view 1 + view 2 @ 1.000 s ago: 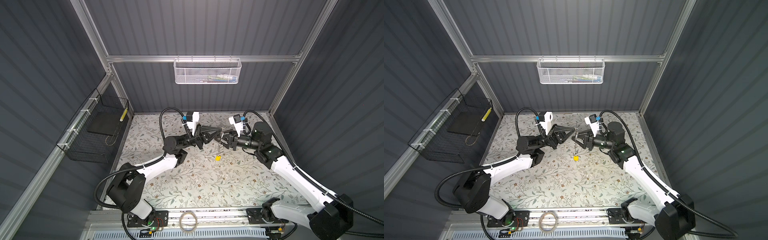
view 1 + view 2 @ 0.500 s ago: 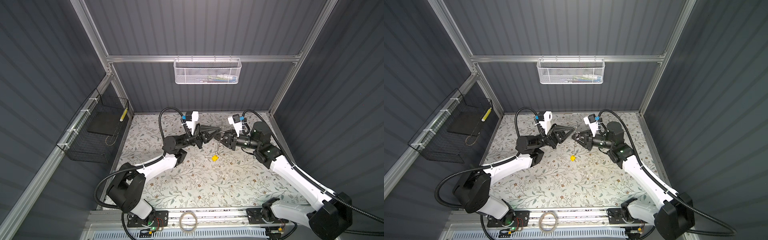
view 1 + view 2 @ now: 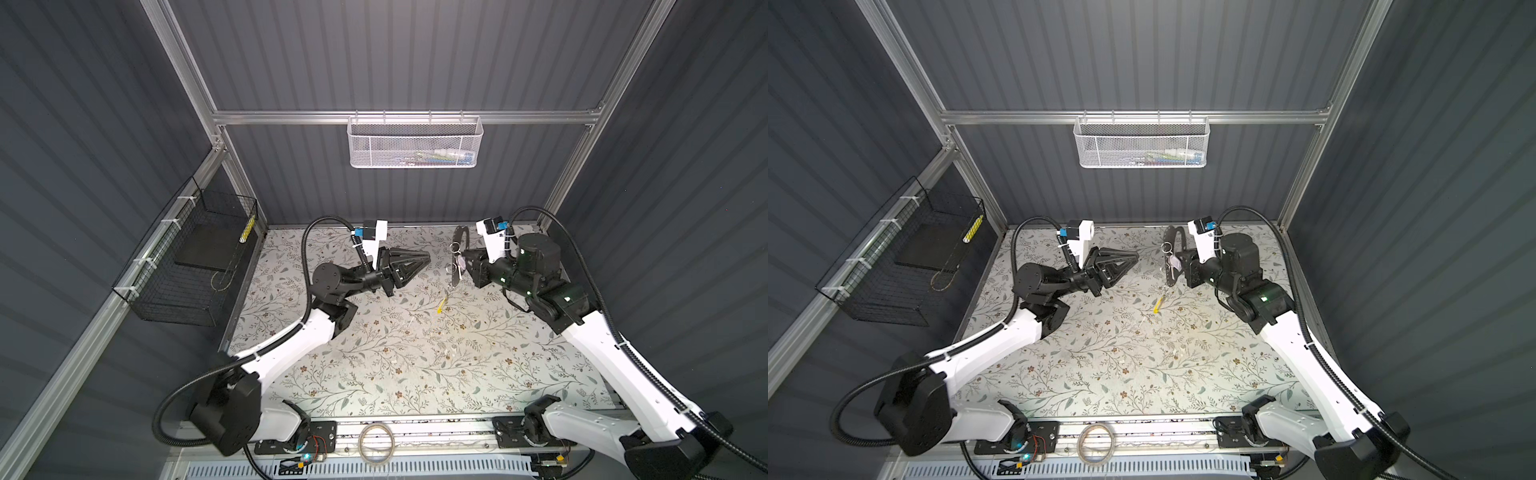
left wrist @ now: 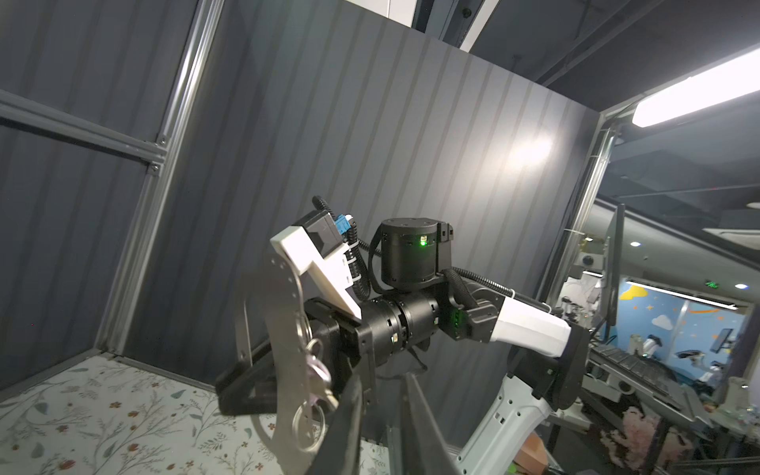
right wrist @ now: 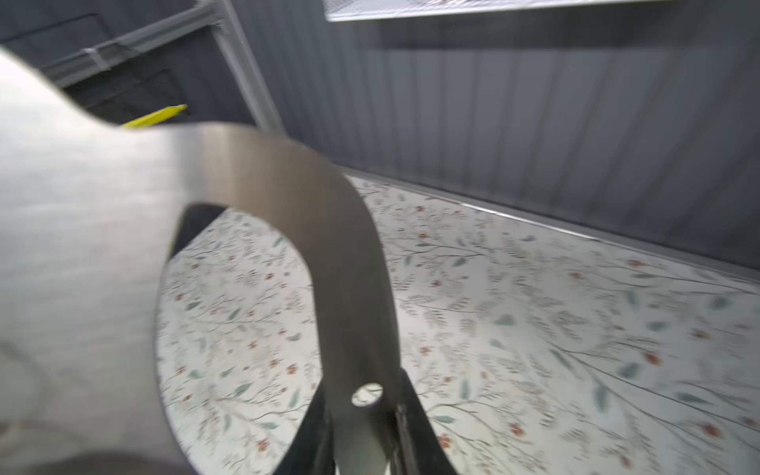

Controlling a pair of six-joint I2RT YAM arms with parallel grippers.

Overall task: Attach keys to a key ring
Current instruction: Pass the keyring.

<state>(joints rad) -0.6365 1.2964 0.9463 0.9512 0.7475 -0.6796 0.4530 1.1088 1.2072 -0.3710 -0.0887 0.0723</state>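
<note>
Key ring, upright, pinched by right end effector, carries lilac key (left wrist view). Only top views show yellow key, hanging at its 6 o'clock; left end effector slightly parted.

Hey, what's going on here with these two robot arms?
The right gripper is clamped on the flat grey key ring, holding it on edge above the table, the lilac key hanging against it. The left gripper points at it from across a gap, jaws slightly apart, empty. The yellow key hangs below the ring.
</note>
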